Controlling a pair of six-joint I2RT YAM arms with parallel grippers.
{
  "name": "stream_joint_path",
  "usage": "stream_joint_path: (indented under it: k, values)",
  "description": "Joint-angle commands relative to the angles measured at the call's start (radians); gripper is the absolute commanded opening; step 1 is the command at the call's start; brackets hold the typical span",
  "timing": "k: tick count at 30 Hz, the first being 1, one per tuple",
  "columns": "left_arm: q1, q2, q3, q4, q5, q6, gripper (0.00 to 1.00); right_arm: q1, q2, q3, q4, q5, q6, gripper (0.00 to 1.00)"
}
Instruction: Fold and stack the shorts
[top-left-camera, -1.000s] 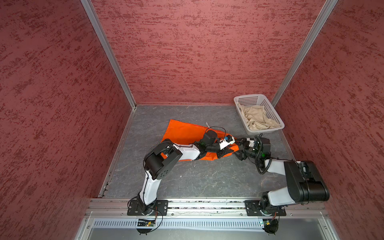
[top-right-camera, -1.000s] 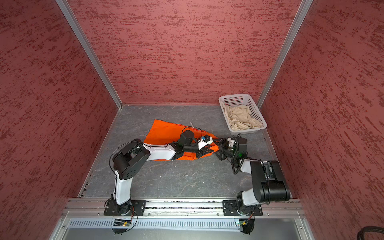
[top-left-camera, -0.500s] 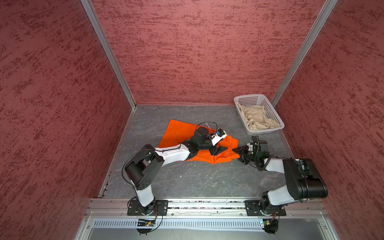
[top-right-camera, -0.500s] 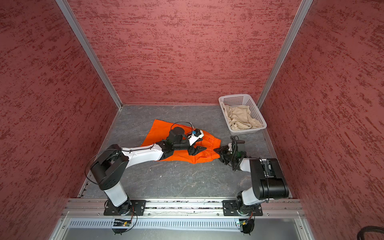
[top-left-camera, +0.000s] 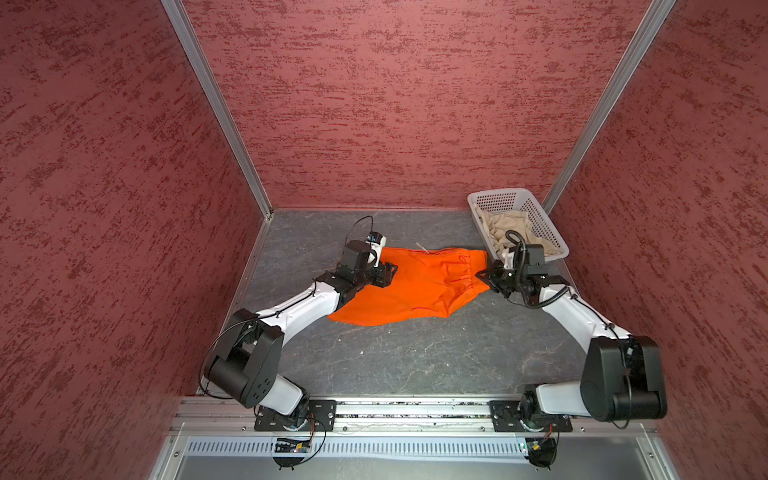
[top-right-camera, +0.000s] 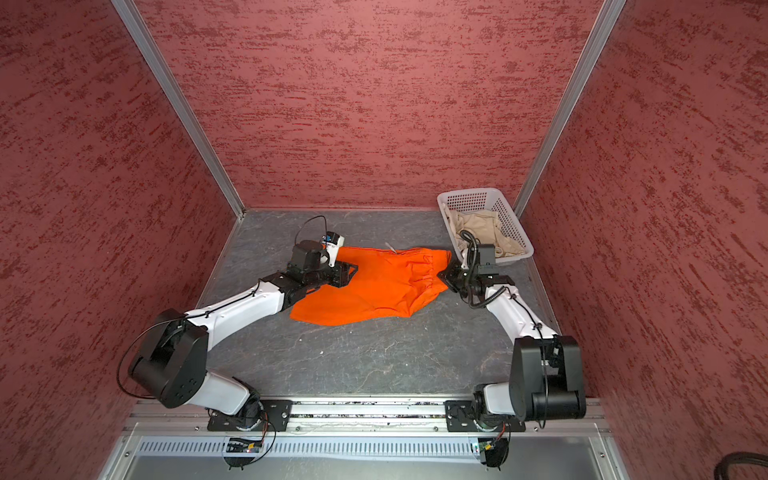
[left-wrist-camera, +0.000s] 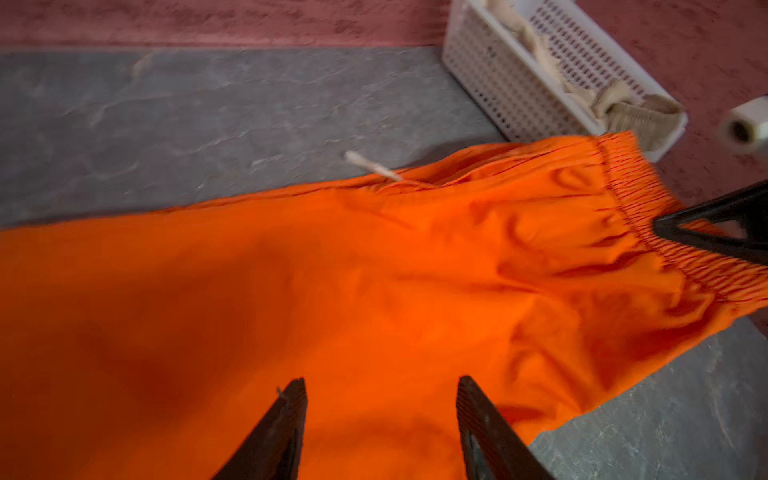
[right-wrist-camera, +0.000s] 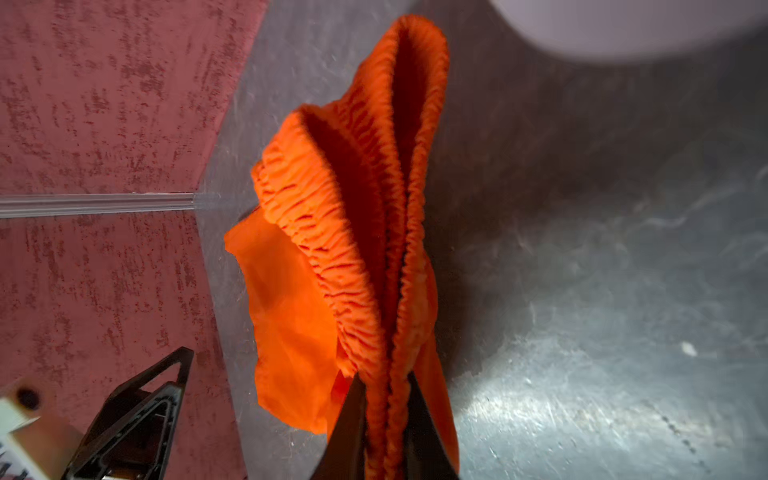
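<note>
R gripper is pinched shut on the stretchy waist of the orange shorts, mid-frame on the floor, prob. to pull them flat; L gripper hangs w/ jaws apart over their left end, & the beige shorts wait in the basket, upper right.

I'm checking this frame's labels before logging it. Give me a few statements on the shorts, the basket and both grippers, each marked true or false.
1. The right gripper is shut on the elastic waistband of the orange shorts. True.
2. The left gripper is clamped on the orange shorts. False: its jaws stand apart over the cloth, gripping nothing.
3. The beige shorts lie inside the white basket. True.
4. The orange shorts are folded and stacked on the beige shorts. False: they lie spread on the table, outside the basket.
</note>
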Motion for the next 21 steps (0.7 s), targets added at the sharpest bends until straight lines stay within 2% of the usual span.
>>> stream_joint_path:
  k: [1,7,12,17,21]
  values:
    - [0.046,-0.007,-0.030,-0.113,-0.014,-0.145,0.53,0.014,0.027,0.167,-0.238,0.121,-0.176,0.11]
    - [0.066,0.013,-0.071,-0.087,-0.047,-0.208,0.55,0.045,0.153,0.480,-0.433,0.253,-0.308,0.11]
    - [0.073,0.066,-0.105,0.000,0.002,-0.281,0.55,0.087,0.249,0.691,-0.516,0.332,-0.365,0.12]
    - [0.073,0.127,-0.127,0.094,0.052,-0.349,0.54,0.140,0.334,0.836,-0.566,0.405,-0.388,0.12]
    - [0.064,0.172,-0.127,0.123,0.063,-0.358,0.51,0.197,0.376,0.914,-0.582,0.457,-0.378,0.12]
